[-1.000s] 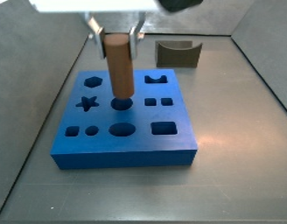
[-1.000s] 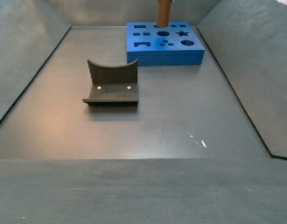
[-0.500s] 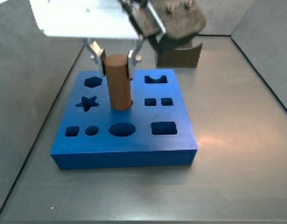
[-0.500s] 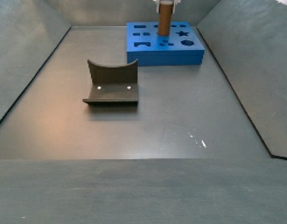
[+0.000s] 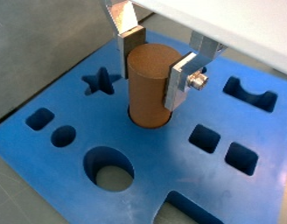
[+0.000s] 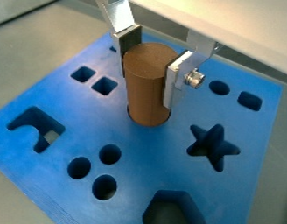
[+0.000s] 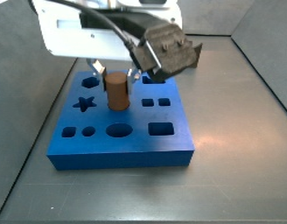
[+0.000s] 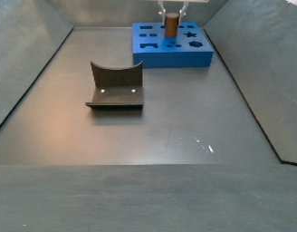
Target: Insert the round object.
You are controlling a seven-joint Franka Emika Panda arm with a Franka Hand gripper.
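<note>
Dark olive notched block on floor.

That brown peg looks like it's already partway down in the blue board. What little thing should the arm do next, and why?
Probably open the gripper and lift straight up. In both wrist views the round object stands upright with its lower end sunk in a round hole of the blue board, and the fingers flank only its top, so it seems seated.

My light is even and fairly bright from above, leaving only a soft shadow beside the blue board and a small glare spot on the grey floor well away from it. Both wrist views are sharp on the board, with the gripper's own white housing above the fingers.
</note>
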